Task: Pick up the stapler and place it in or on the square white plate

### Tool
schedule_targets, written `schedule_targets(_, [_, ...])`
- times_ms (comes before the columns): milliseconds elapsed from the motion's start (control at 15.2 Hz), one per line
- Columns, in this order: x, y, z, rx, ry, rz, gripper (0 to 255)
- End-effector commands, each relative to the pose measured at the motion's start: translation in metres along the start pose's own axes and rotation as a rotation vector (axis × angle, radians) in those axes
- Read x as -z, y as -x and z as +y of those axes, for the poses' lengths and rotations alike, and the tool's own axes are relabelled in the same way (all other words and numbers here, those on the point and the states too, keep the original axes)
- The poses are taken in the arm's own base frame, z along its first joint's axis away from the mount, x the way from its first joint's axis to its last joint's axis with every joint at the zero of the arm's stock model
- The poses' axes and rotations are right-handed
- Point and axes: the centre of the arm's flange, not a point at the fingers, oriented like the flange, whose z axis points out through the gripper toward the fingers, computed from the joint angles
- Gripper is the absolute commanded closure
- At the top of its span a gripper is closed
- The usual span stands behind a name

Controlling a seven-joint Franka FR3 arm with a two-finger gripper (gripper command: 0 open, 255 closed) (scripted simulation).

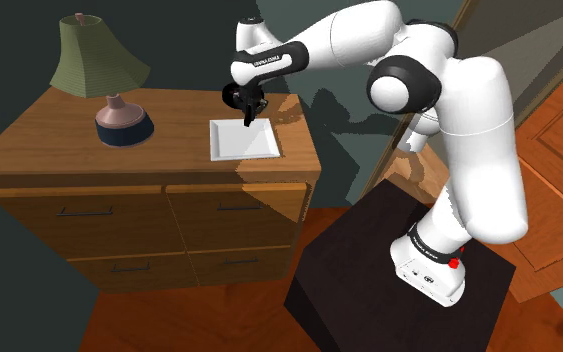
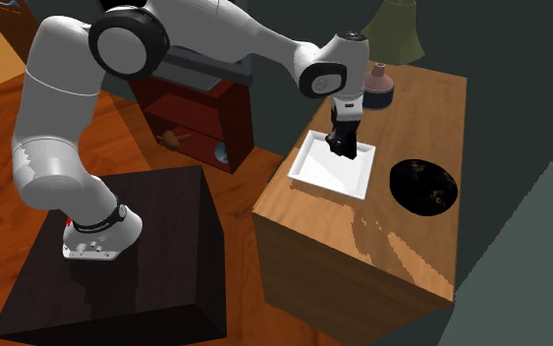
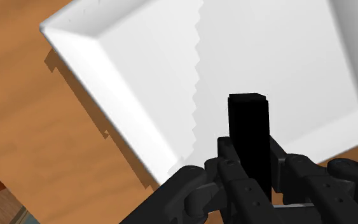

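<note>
The stapler [image 3: 248, 137] — rendered as a plain black block — was seen pinched between the two black fingers [image 3: 225, 156] of the gripper [image 3: 248, 159], which were closed against its sides. Its long axis was aligned with the fingers, so that its free end was pointed straight out of the gripper and down toward the square white plate [image 3: 266, 51]. In the shoulder view the gripper [image 1: 247, 115] was held pointing down over the plate [image 1: 259, 148]; whether the stapler's tip was touching the plate could not be told. The plate was laid flat on a wooden dresser [image 1: 59, 140] — well apart from a green-shaded lamp [image 1: 97, 60] toward the shoulder view's left.
</note>
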Motion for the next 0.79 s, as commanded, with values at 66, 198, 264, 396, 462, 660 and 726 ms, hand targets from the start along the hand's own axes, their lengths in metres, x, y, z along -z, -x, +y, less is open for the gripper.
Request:
schedule_targets(66, [0.002, 0.024, -0.019, -0.001, 0.000, 0.000, 255])
schedule_targets(198, [-0.008, 0.025, -0.018, -0.001, 0.000, 0.000, 255])
schedule_targets(264, [-0.014, 0.026, -0.018, -0.001, 0.000, 0.000, 255])
schedule_targets(396, [-0.024, 0.027, -0.018, -0.001, 0.000, 0.000, 255])
schedule_targets(462, [-0.029, 0.028, -0.017, -0.001, 0.000, 0.000, 255])
schedule_targets(660, [-0.045, 0.030, -0.017, -0.001, 0.000, 0.000, 255])
schedule_targets(726, [-0.054, 0.031, -0.016, -0.001, 0.000, 0.000, 255])
